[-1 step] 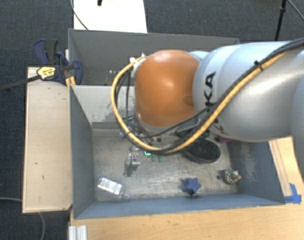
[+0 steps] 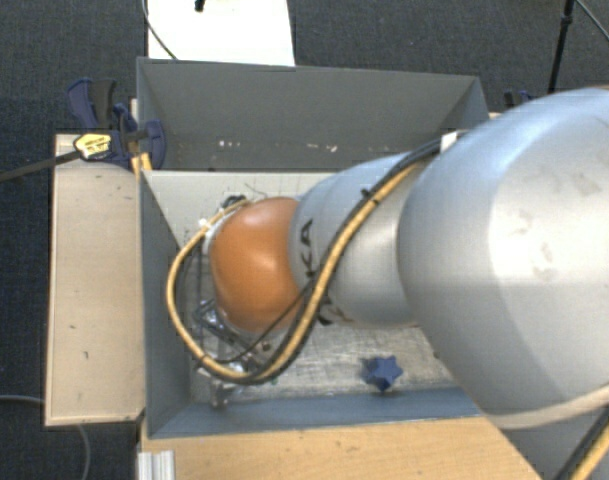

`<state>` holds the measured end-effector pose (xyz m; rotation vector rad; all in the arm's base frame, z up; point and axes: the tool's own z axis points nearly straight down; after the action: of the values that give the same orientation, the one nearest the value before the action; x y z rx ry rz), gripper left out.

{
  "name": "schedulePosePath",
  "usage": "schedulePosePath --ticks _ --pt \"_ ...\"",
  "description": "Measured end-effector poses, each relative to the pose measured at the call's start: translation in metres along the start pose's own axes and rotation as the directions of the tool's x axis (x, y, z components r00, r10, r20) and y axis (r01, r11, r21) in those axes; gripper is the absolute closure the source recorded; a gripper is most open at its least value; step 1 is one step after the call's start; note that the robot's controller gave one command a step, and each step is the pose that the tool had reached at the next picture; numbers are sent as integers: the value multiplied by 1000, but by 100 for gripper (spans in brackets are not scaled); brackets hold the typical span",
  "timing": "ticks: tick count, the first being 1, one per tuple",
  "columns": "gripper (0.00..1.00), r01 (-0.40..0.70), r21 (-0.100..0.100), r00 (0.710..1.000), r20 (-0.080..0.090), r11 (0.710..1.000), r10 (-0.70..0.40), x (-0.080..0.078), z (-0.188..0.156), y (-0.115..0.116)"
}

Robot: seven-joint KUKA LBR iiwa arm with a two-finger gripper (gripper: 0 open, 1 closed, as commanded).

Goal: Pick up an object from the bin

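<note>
One bin, one loose piece in sight.
There is a single grey metal bin (image 2: 156, 258), and on the bare stretch of its floor exactly one small thing can be counted: a dark blue, lumpy, star-like piece (image 2: 382, 372) lying near the front wall. One robot arm (image 2: 504, 268) reaches across the bin and covers much of the floor, so anything beneath it cannot be counted.

You look down on dark grey carpet floor (image 2: 44, 28) all round, with a white sheet (image 2: 234, 28) at upper centre.
</note>
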<state>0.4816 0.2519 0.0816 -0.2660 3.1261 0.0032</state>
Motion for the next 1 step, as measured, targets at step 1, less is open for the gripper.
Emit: schedulePosePath --ticks 1 --pt "0 155 -1 988 2 988 -155 5 -19 -1"
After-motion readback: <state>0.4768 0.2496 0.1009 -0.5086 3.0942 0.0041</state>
